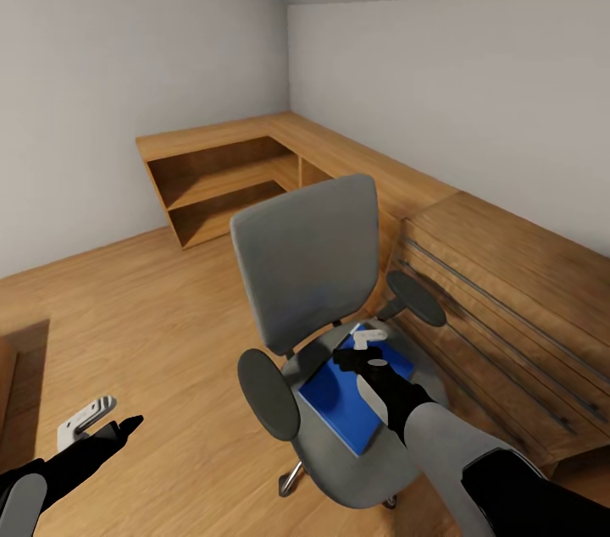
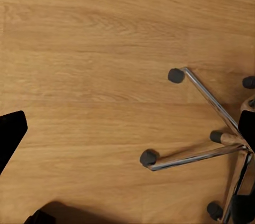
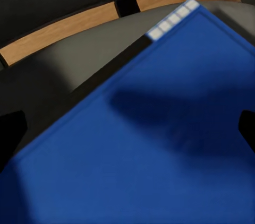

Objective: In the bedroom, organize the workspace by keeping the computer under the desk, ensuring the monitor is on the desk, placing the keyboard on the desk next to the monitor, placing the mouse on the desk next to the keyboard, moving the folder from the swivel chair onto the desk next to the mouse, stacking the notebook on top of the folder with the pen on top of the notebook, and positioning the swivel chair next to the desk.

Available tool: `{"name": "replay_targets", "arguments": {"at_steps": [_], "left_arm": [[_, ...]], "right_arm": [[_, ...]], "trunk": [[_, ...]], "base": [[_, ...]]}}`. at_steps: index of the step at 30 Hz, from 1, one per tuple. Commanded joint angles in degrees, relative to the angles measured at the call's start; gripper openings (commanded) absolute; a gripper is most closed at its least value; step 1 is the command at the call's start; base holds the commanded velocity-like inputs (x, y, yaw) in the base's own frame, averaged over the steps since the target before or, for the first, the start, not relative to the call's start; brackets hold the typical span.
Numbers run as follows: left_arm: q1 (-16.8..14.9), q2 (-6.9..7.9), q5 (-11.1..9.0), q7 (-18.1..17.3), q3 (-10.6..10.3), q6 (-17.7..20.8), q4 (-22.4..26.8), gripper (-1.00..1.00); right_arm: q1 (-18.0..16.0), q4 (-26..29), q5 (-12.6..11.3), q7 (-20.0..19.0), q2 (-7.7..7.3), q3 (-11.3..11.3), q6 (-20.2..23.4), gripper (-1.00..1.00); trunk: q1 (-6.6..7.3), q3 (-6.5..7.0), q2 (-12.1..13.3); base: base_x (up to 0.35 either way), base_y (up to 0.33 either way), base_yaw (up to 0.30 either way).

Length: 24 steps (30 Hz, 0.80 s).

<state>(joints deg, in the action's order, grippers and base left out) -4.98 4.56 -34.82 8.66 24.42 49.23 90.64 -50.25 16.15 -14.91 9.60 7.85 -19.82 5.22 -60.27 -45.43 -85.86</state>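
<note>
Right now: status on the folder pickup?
Right gripper open, poised over folder on swivel chair seat. Left gripper idle, low over floor. Nothing blocking.

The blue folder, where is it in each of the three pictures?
Head view: the folder lies flat on the swivel chair seat, lower middle, under the right gripper.
Left wrist view: wood floor and the chair's chrome base.
Right wrist view: the folder covers most of the frame, grey seat beside it.
Shared landmark: the swivel chair.

- The right gripper (image 1: 366,348) is showing black fingers behind a white block.
- Behind both grippers, black wrists are giving way to grey forearm shells.
- The left gripper (image 1: 127,424) is ending in black, pointed fingers.
</note>
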Motion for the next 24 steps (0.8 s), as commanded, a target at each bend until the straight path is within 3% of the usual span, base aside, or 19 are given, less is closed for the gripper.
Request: {"name": "replay_targets", "arguments": {"at_steps": [1,17,24], "left_arm": [[-0.03,0.01,-0.61,0.50,0.04,0.25,0.06,1.00],[-0.03,0.15,-0.68,0.40,0.25,0.33,0.11,1.00],[-0.03,0.10,-0.69,0.39,0.36,0.27,0.14,1.00]], "right_arm": [[-0.02,0.11,-0.49,0.41,-0.03,-0.49,0.32,1.00],[-0.02,0.11,-0.48,0.42,-0.03,-0.49,0.49,1.00],[-0.02,0.11,-0.47,0.42,-0.03,-0.49,0.49,1.00]], "trunk": [[0.00,-0.05,-0.02],[0.00,-0.06,-0.02],[-1.10,-0.95,-2.03]], "base": [[0.000,0.000,0.000],[0.000,0.000,0.000],[0.000,0.000,0.000]]}}
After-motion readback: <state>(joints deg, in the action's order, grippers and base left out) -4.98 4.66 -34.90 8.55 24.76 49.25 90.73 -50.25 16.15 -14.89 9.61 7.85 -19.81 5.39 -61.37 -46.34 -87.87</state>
